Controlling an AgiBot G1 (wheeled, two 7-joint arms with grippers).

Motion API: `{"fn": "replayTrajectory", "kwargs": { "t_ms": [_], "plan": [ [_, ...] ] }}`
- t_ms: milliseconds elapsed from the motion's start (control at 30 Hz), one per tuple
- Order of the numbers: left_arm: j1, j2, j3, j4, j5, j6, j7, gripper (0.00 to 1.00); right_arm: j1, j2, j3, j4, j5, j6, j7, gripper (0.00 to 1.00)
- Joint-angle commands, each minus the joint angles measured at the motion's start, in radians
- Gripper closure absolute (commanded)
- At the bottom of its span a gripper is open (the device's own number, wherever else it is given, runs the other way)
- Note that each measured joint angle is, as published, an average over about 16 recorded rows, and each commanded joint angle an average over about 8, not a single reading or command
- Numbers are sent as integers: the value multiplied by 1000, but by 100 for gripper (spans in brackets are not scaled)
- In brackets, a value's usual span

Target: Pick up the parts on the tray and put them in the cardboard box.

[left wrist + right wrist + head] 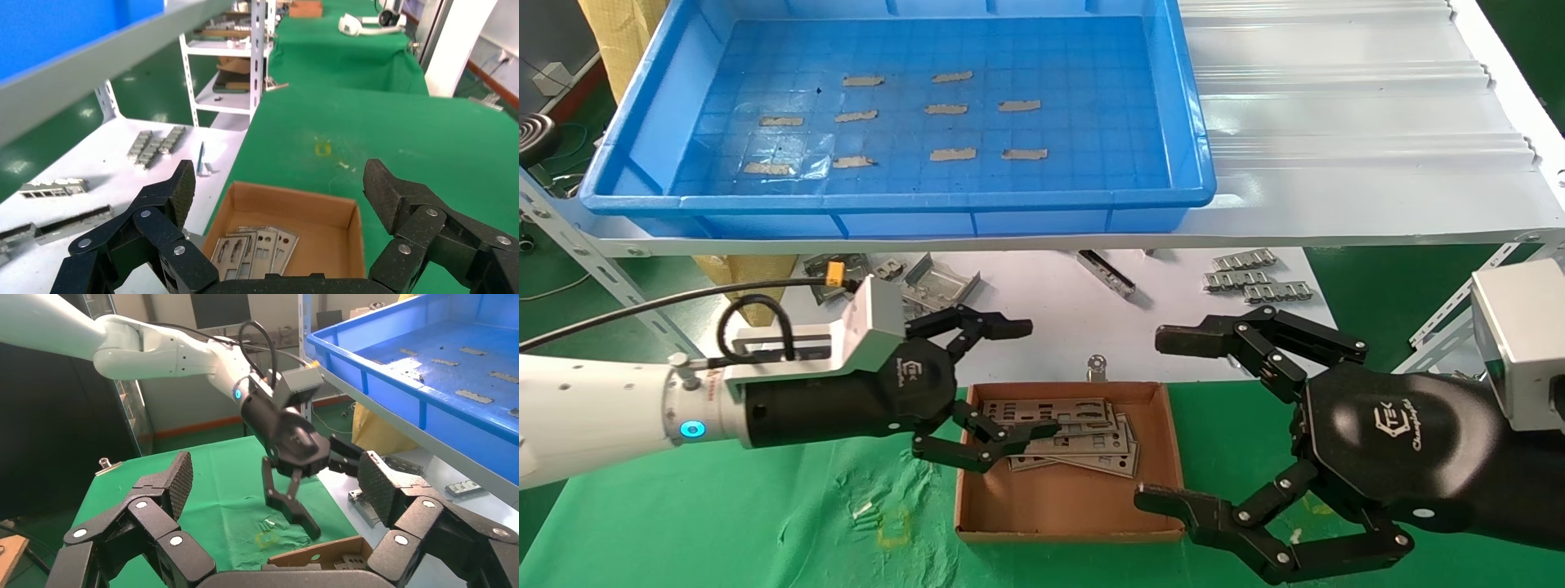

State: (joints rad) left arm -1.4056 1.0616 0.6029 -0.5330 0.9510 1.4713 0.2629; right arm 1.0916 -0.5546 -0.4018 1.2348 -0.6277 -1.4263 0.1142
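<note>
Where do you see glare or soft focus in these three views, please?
Head view: white glare on the ribbed shelf beside the tray. Left wrist view: far background soft, cardboard box sharp. Right wrist view: left gripper blurred, the room behind it dim.

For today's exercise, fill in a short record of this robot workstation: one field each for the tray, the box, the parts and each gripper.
Tray: large shallow bright-blue plastic tray on the white shelf; only tan tape strips on its floor, no parts.
Box: small shallow brown cardboard box on the green cloth.
Parts: thin flat silver-grey punched metal plates stacked in the box.
Left gripper: open, empty, over the box's far-left side.
Right gripper: open, empty, beside the box's right.
</note>
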Motion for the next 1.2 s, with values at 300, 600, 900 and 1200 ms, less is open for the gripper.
{"fn": "replayTrajectory", "kwargs": {
  "t_ms": [300, 600, 900, 1200],
  "plan": [
    [84, -114, -82, -191, -56, 6, -114, 0, 0, 0, 0, 0, 0, 0, 0, 0],
    [160, -218, -156, -363, -107, 12, -218, 0, 0, 0, 0, 0, 0, 0, 0, 0],
    [236, -320, -230, -534, -157, 17, -321, 0, 0, 0, 0, 0, 0, 0, 0, 0],
    [309, -421, -302, -701, -206, 23, -421, 0, 0, 0, 0, 0, 0, 0, 0, 0]
  ]
}}
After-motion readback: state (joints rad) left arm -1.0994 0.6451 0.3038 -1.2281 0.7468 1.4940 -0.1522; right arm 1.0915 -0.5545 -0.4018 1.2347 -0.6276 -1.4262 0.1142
